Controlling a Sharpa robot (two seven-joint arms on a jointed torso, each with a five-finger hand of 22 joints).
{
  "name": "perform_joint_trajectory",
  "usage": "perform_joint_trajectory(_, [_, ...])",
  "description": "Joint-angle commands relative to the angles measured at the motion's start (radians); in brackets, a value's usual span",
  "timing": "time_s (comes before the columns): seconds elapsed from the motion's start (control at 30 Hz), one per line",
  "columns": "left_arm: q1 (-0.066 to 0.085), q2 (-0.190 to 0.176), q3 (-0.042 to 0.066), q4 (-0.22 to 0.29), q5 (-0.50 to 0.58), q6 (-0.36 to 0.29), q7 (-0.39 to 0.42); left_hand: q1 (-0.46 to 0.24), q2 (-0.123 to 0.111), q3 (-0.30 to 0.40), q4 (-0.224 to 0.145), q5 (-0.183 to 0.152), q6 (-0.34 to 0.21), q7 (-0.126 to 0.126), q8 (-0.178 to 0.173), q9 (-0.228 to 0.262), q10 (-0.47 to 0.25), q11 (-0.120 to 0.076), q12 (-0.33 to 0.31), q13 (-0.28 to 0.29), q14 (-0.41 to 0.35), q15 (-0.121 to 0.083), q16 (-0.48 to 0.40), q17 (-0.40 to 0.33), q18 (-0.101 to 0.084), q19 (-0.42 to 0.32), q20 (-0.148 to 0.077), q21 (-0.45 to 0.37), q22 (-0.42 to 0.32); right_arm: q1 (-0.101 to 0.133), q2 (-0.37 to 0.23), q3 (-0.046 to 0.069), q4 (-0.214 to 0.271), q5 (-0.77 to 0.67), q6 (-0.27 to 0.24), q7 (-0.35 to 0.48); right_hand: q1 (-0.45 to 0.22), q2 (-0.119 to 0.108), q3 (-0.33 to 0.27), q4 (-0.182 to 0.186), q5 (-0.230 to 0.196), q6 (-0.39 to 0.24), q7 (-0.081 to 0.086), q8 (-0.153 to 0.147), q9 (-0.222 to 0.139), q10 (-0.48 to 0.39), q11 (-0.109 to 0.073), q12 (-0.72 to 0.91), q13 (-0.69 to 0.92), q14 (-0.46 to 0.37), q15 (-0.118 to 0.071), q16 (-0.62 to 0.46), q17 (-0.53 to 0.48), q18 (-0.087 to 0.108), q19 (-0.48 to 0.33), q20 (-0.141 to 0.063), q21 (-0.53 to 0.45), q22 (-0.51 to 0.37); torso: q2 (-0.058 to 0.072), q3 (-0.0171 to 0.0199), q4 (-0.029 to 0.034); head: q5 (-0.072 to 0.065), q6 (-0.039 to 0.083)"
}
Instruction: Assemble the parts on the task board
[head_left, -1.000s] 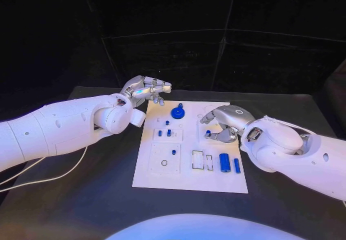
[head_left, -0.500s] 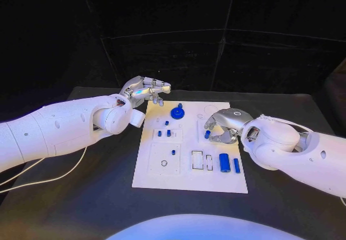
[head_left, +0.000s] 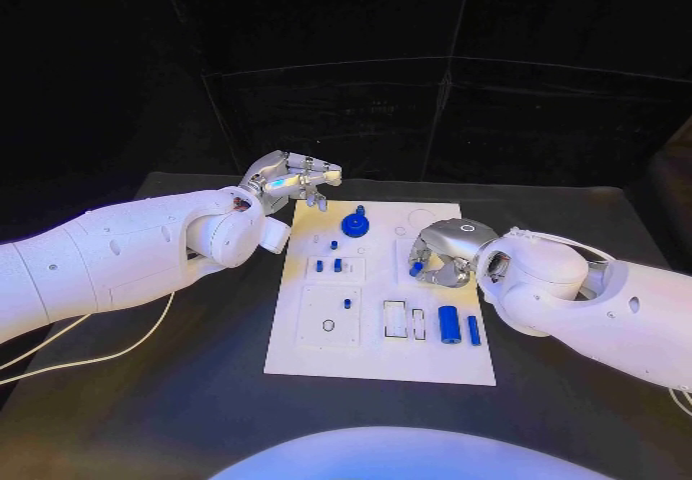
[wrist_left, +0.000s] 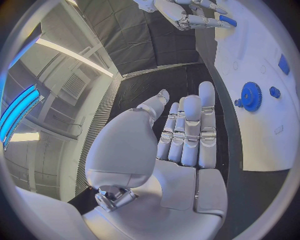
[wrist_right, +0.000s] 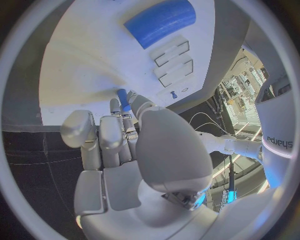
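The white task board lies in the middle of the black table. My right hand hovers over the board's right side and is closing thumb and fingers around a small blue peg; the right wrist view shows the peg at the fingertips on the board. My left hand hangs over the board's far left corner, its fingers stretched out and holding nothing. A blue gear stands on the far part of the board. Two blue cylinders lie near the right edge.
Small blue pegs stand in the board's left half, another in a square recess. Empty slots lie beside the cylinders. A white cable trails across the table on the left.
My right hand has shifted left and turned over the board's right side to close around the peg. The left hand has stayed where it was.
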Motion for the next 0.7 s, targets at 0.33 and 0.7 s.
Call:
perform_joint_trajectory(0.33, [0.002,0.001,0.001,0.001,0.004,0.011,0.004,-0.008,0.004,-0.005,-0.001,0.002,-0.008,0.001,0.005,-0.001,-0.008,0.000,0.004,0.001,-0.008,0.000,-0.005,-0.001,0.020,0.003,0.006,-0.004,-0.001,0.002,0.027,0.000,-0.028,-0.009,-0.035,0.005,0.016,0.024,0.074,-0.008,-0.041,0.045,-0.001,0.006,0.000,0.054,-0.005,-0.023,0.001,0.020,-0.015,0.020,0.022,-0.001,0.012,-0.008,0.010,0.009,-0.001,-0.0005,-0.0002,-0.005,-0.003])
perform_joint_trajectory(0.7, [0.002,-0.001,0.001,0.002,0.004,0.011,0.002,-0.006,0.007,-0.008,-0.001,0.002,-0.008,0.001,0.007,-0.001,-0.010,0.000,0.006,0.002,-0.008,0.000,-0.005,-0.002,0.020,0.003,0.006,-0.005,-0.003,0.001,0.001,0.001,0.006,-0.006,-0.149,0.044,0.030,0.026,0.135,-0.036,-0.053,0.080,-0.001,0.019,0.004,0.100,-0.011,-0.033,0.005,0.021,-0.022,0.032,0.035,-0.003,0.016,-0.016,0.015,0.016,-0.002,0.0002,0.0016,-0.002,0.003])
